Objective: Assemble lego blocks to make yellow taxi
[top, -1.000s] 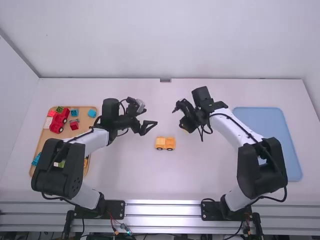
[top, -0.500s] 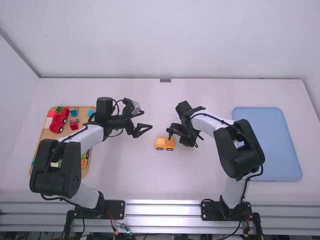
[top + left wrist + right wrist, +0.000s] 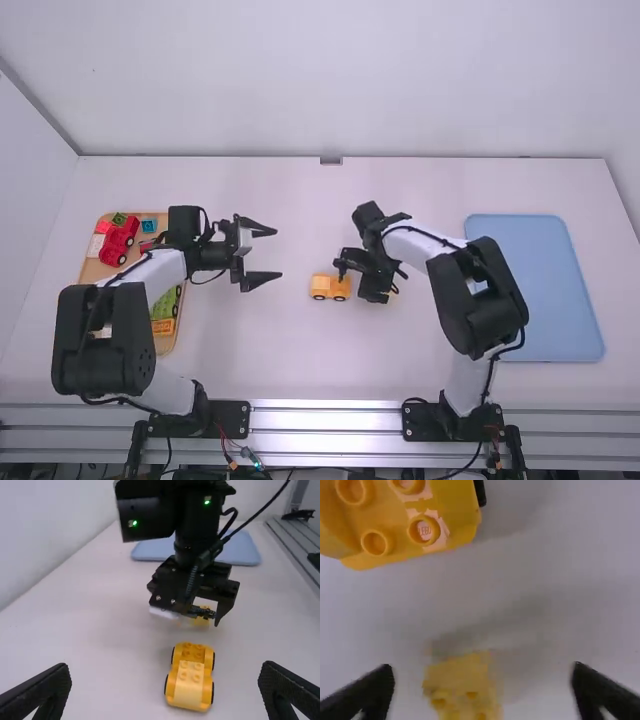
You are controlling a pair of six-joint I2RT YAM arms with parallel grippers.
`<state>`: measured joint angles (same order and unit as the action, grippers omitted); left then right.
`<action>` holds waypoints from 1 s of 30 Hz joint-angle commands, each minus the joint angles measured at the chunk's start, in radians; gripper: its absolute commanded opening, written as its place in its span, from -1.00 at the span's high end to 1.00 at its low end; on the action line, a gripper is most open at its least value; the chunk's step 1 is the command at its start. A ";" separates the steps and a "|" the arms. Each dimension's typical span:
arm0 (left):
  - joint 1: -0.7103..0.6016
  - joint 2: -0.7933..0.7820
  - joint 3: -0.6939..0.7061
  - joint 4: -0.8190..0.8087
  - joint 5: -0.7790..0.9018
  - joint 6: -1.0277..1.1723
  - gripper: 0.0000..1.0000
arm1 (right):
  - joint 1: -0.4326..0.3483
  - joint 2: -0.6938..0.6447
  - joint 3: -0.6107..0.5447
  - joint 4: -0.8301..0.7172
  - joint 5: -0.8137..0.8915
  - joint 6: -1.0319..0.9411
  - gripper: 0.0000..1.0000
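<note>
Toy car (image 3: pixel 190 687): we see yellow-orange, black tyres (image 3: pixel 212 694)
Small block (image 3: pixel 462 680): yellow
Right tray (image 3: pixel 585 338): plain pale blue
Table (image 3: pixel 300 365): white

Bright, diffuse light covers the table (image 3: pixel 260 350), with soft shadows in the right wrist view

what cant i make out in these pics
- Small yellow plastic block: right wrist view, blurred, cut by the bottom edge.
- Yellow wheeled toy vehicle: right wrist view, cut by the top and left edges.
- Pale shape: left wrist view, too blurred to identify.
- Tan tray: high view, partly behind the left arm.
</note>
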<state>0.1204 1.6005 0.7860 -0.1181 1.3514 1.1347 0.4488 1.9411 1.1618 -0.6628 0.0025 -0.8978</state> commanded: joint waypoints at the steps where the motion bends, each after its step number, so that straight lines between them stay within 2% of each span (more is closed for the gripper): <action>1: 0.000 -0.026 0.018 -0.005 0.067 0.087 -0.98 | -0.005 0.013 0.017 0.016 -0.010 -0.005 -0.97; 5: 0.001 -0.026 0.018 -0.010 0.053 0.085 -0.98 | -0.026 -0.038 0.016 0.016 -0.097 -0.040 -0.97; 7: 0.005 -0.026 0.017 -0.038 0.068 0.085 -0.98 | -0.059 -0.092 0.015 -0.017 -0.221 -0.105 -0.97; 10: 0.002 -0.026 0.015 -0.066 0.072 0.096 -0.98 | -0.135 -0.138 -0.003 -0.034 -0.409 -0.231 -0.97; 12: -0.023 -0.024 0.005 -0.046 0.058 0.103 -0.99 | -0.222 -0.160 -0.055 -0.018 -0.576 -0.356 -0.97; 14: -0.038 -0.020 0.000 -0.031 0.042 0.113 -0.98 | -0.255 -0.161 -0.078 -0.008 -0.642 -0.408 -0.98; 16: -0.091 -0.003 -0.009 0.009 -0.006 0.136 -0.98 | -0.331 -0.161 -0.149 0.039 -0.769 -0.500 -0.97; 17: -0.099 0.000 -0.010 0.013 -0.010 0.137 -0.98 | -0.341 -0.161 -0.159 0.047 -0.782 -0.511 -0.97; 19: -0.156 0.021 -0.009 0.038 -0.043 0.121 -0.99 | -0.412 -0.161 -0.244 0.131 -0.858 -0.562 -0.97; 23: -0.214 0.056 -0.009 0.112 -0.071 0.029 -0.98 | -0.473 -0.161 -0.339 0.251 -0.904 -0.564 -0.98; 27: -0.239 0.083 -0.010 0.146 -0.065 0.002 -0.98 | -0.495 -0.139 -0.377 0.317 -0.935 -0.566 -0.97; 30: -0.243 0.103 -0.010 0.154 -0.045 0.003 -0.98 | -0.496 -0.070 -0.370 0.354 -0.940 -0.566 -0.97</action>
<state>-0.1226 1.6886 0.7860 0.0357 1.2785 1.1591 -0.0479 1.8160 0.7918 -0.3134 -0.8852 -1.4490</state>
